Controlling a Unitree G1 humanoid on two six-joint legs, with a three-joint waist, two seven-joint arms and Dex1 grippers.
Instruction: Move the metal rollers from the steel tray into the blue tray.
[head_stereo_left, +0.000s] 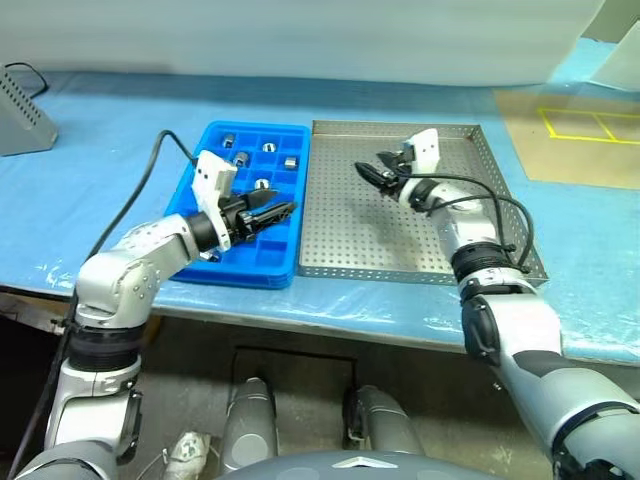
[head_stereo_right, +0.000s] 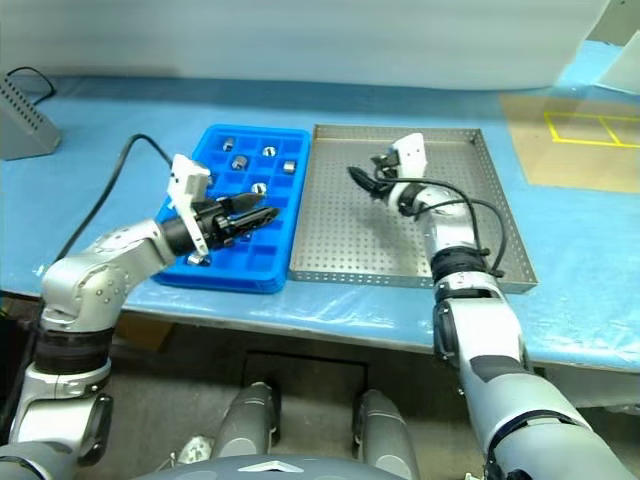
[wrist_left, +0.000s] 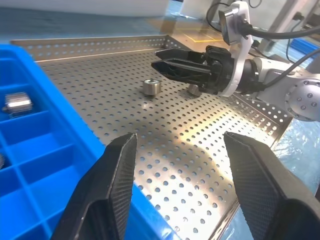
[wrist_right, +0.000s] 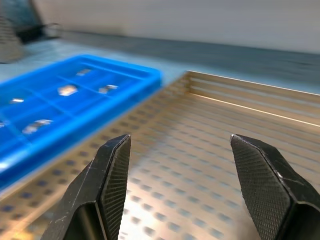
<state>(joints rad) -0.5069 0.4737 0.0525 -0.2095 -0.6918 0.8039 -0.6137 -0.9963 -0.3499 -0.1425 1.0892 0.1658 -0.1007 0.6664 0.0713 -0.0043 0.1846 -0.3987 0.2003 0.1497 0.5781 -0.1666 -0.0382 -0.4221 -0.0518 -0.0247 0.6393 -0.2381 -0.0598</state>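
The steel tray (head_stereo_left: 340, 240) lies beside the blue tray (head_stereo_left: 205, 170) on the table. Two metal rollers stand on the steel tray's perforated floor: one (wrist_left: 151, 87) in the open, another (wrist_left: 192, 90) half hidden behind my right gripper. Several more rollers (head_stereo_left: 290, 162) sit in the blue tray's far compartments. My right gripper (head_stereo_left: 362, 171) hovers over the steel tray's far middle, open and empty (wrist_right: 178, 139). Over the blue tray's right edge, my left gripper (head_stereo_left: 288, 210) points toward the steel tray, its fingers apart with nothing between them (wrist_left: 179, 135).
A grey box (head_stereo_left: 20, 122) stands at the table's far left. A brown board with yellow tape (head_stereo_left: 580, 140) lies at the far right. A blue sheet (head_stereo_left: 100, 180) covers the table, and its front edge runs just below both trays.
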